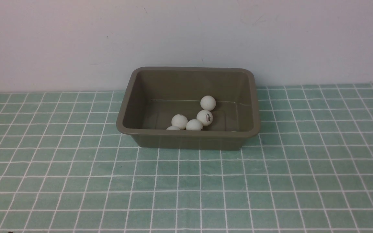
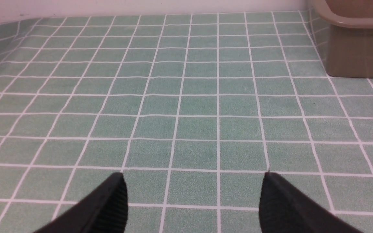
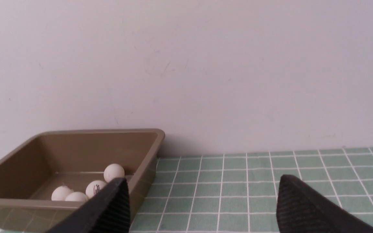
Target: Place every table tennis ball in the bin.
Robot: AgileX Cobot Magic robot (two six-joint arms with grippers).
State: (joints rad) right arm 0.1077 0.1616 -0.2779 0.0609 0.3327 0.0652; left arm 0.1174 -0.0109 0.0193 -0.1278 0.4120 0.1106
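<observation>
Because the table tennis balls (image 1: 194, 120) are hollow, very light, smooth and apt to roll or dent, I judge each is best pinched gently across its widest part. They lie inside the bin (image 1: 186, 139), clustered toward its front wall on the robot's side; four show fully in the front view, a fifth pokes above the rim, and a white speck farther right may be a sixth, too hidden to confirm. The bin's front wall covers that strip of its floor. No ball shows on the green checked desk (image 1: 186, 187) outside the bin. The left hand (image 2: 193, 194) and right hand (image 3: 202, 200) are both spread, holding nothing.
</observation>
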